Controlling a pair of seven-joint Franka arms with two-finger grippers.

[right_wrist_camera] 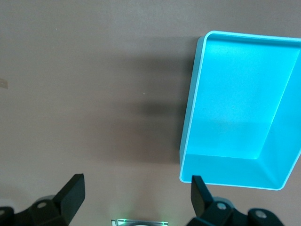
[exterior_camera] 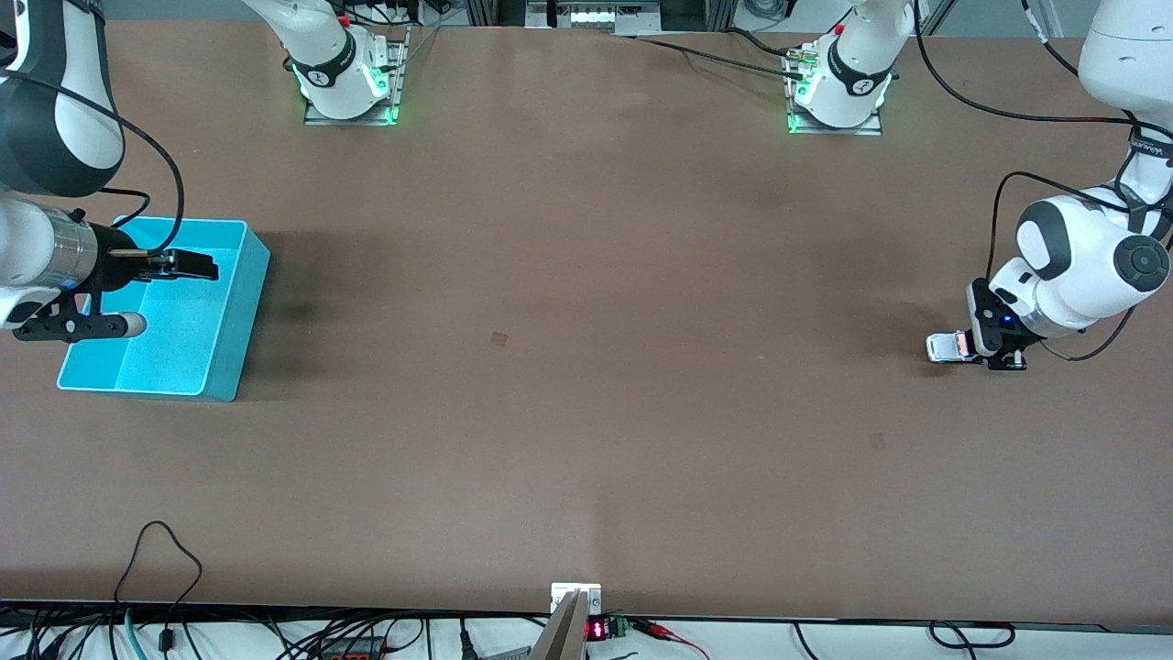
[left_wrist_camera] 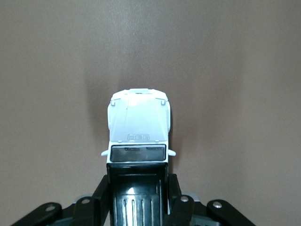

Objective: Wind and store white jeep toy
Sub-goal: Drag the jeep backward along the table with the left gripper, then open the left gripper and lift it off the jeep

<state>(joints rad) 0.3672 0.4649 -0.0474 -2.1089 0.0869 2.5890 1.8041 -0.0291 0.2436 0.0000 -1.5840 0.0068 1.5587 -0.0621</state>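
Brown matte tabletop, softly shadowed; cables and white ledge along near edge.

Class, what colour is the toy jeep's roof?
Black, on the white jeep toy; the left wrist view shows it best.

Open table between bin and jeep

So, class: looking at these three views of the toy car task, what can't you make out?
- White jeep toy: rear and wheels hidden by the left gripper in the left wrist view; tiny in the front view.
- Turquoise bin: partly covered by the right gripper in the front view; cut off by the edge in the right wrist view.
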